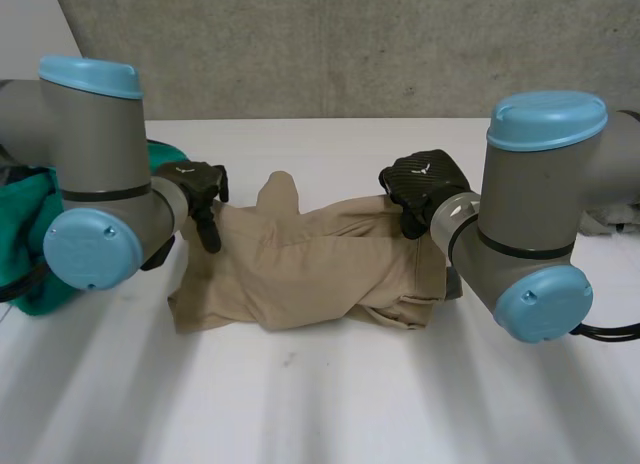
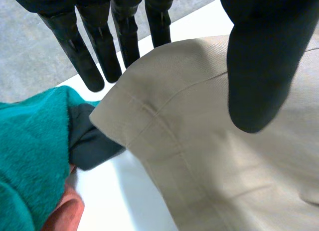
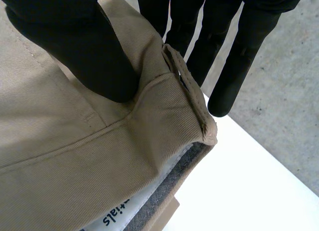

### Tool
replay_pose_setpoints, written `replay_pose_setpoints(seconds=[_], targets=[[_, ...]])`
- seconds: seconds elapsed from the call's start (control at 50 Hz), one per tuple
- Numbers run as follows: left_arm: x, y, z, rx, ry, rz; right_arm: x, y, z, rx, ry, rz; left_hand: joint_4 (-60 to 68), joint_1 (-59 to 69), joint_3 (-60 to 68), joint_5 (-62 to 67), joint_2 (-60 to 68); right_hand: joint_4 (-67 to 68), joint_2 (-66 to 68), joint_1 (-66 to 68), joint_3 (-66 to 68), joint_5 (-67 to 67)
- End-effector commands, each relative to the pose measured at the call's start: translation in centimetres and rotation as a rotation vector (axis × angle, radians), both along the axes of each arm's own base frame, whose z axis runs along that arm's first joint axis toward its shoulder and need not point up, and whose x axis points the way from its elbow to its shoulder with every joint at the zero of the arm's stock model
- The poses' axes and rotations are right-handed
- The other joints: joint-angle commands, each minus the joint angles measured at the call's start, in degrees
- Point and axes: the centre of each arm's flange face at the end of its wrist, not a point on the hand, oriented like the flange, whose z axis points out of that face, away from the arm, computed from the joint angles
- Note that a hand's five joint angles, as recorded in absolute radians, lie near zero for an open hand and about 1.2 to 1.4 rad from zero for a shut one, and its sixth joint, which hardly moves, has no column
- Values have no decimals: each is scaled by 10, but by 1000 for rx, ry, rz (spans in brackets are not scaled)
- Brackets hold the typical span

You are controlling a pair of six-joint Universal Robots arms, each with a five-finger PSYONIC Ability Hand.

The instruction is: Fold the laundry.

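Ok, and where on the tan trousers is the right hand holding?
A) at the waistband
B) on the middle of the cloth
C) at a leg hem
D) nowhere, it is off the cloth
A: in the right wrist view the right hand pinches the tan trousers at the waistband, thumb on its outer face and fingers behind it, next to a belt loop, with the inside label showing below.

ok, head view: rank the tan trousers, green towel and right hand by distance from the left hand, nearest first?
From the left hand:
1. tan trousers: leg end right at its fingertips, mid-table.
2. green towel: close by, beside and behind the left arm at the table's left side.
3. right hand: across the garment, at the waistband end on the right.
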Motion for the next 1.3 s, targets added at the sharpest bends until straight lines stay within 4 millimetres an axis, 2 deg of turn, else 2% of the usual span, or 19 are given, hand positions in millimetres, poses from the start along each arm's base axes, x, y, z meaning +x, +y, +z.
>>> replay_pose_setpoints(seconds=[0.02, 0.1, 0.24, 0.3, 0.32, 0.34, 0.38, 0.46, 0.54, 0.56, 0.6, 0.62, 0.68, 0.7, 0.94, 1.02, 1.08, 1.18, 1.3], targets=[[9, 5, 6, 8, 0, 20, -8, 12, 30, -50, -35, 22, -75, -75, -83, -75, -79, 117, 124, 151, 121, 118], [4, 3, -6, 25, -8, -21, -10, 21, 41, -60, -56, 54, -111, -110, -118, -110, -114, 117, 124, 151, 121, 118], [-13, -13, -39, -2, -30, -94, -15, 31, 39, -33, -58, 89, -71, -70, -78, -70, -74, 117, 124, 151, 121, 118], [-19, -19, -48, -26, -63, -122, -16, 29, 34, -29, -46, 88, 132, 133, 125, 133, 129, 117, 124, 151, 121, 118], [-22, -23, -50, -46, -96, -136, -17, 25, 30, -26, -28, 80, 405, 405, 397, 405, 401, 117, 124, 151, 121, 118], [-22, -26, -49, -59, -110, -136, -17, 22, 27, -27, -16, 79, 527, 528, 520, 528, 524, 117, 124, 151, 121, 118], [-19, -30, -45, -74, -138, -117, -17, 16, 20, -28, 19, 76, 528, 529, 521, 529, 525, 117, 124, 151, 121, 118], [-13, -30, -9, -110, -118, -63, -17, -5, 14, -80, 85, 42, 528, 529, 521, 529, 525, 117, 124, 151, 121, 118], [-13, -21, 50, -209, 39, -74, -17, -30, 47, -236, 17, -45, 528, 529, 521, 529, 525, 117, 124, 151, 121, 118], [-12, -14, 74, -248, 89, -83, -17, -35, 61, -287, -21, -69, 528, 529, 521, 529, 525, 117, 124, 151, 121, 118], [-8, -5, 97, -282, 132, -82, -16, -37, 78, -334, -59, -82, 528, 529, 521, 529, 525, 117, 124, 151, 121, 118], [-3, 8, 119, -309, 164, -77, -18, -34, 93, -365, -88, -86, 528, 529, 521, 529, 525, 117, 124, 151, 121, 118], [8, 30, 146, -326, 191, -67, -20, -24, 114, -396, -124, -81, 528, 529, 521, 529, 525, 117, 124, 151, 121, 118], [16, 45, 163, -343, 198, -67, -23, -14, 131, -422, -149, -73, 528, 529, 521, 529, 525, 117, 124, 151, 121, 118], [66, 156, 280, -687, 312, -203, -67, 68, 235, -573, -220, -26, 528, 529, 521, 529, 525, 117, 124, 151, 121, 118], [75, 174, 300, -749, 329, -220, -73, 85, 255, -593, -236, -16, 528, 529, 521, 529, 525, 117, 124, 151, 121, 118], [79, 175, 310, -782, 340, -205, -74, 90, 261, -592, -241, -4, 528, 529, 521, 529, 525, 117, 124, 151, 121, 118], [71, 143, 307, -766, 330, -184, -73, 84, 263, -582, -254, -13, 528, 529, 521, 529, 525, 117, 124, 151, 121, 118], [42, 79, 269, -662, 288, -178, -53, 41, 220, -463, -214, -27, 528, 529, 521, 529, 525, 117, 124, 151, 121, 118]])
